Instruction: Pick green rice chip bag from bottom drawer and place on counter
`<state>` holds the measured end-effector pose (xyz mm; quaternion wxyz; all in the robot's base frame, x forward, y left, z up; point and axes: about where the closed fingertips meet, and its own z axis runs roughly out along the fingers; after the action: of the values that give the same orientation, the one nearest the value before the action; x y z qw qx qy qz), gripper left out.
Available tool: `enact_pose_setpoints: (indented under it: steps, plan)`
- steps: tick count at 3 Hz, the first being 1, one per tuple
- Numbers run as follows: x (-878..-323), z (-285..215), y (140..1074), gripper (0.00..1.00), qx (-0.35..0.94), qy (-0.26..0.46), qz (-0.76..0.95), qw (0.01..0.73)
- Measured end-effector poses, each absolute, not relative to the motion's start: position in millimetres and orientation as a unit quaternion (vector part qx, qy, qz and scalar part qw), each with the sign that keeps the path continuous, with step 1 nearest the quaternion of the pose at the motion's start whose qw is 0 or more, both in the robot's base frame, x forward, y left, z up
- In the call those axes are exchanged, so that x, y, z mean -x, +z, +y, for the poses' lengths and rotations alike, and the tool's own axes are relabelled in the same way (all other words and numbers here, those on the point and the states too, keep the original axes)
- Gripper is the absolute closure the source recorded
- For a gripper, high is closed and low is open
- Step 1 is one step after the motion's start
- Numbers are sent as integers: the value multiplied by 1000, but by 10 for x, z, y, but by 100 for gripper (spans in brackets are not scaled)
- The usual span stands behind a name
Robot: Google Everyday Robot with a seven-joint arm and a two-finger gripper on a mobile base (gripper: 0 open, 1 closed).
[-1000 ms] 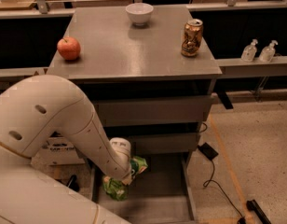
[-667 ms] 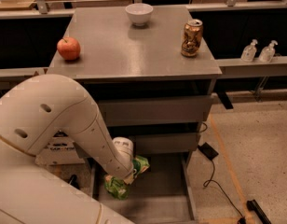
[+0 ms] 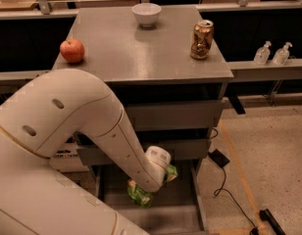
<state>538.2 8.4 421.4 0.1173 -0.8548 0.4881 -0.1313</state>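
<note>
Down in the wide grey bottom drawer [image 3: 183, 202], the robot's white gripper [image 3: 156, 179] is right at the crinkly bright-green rice chip bag [image 3: 140, 196] — whether it is pinching it, I cannot tell. With a weak hold the bag could slip out on the way to the smooth grey counter [image 3: 141, 53] — or catch on the grey drawer front [image 3: 190, 150] above.

On the tabletop [image 3: 141, 58]: 1 apple [image 3: 72, 50], 1 bowl [image 3: 146, 13], 1 can [image 3: 202, 39]. Beside it, 2 bottles [image 3: 262, 53]. Below, 3 drawers [image 3: 175, 114] (lowest open), 1 bag [image 3: 140, 195], and 1 set of jaws down at that bag.
</note>
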Motion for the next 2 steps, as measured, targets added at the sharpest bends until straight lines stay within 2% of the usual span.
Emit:
enact_pose_setpoints:
  steps: [1, 2]
  plan:
    - [-5049, -656, 4371, 100, 830, -157, 522, 118]
    - [-4985, -796, 4462, 100, 824, -169, 525, 133]
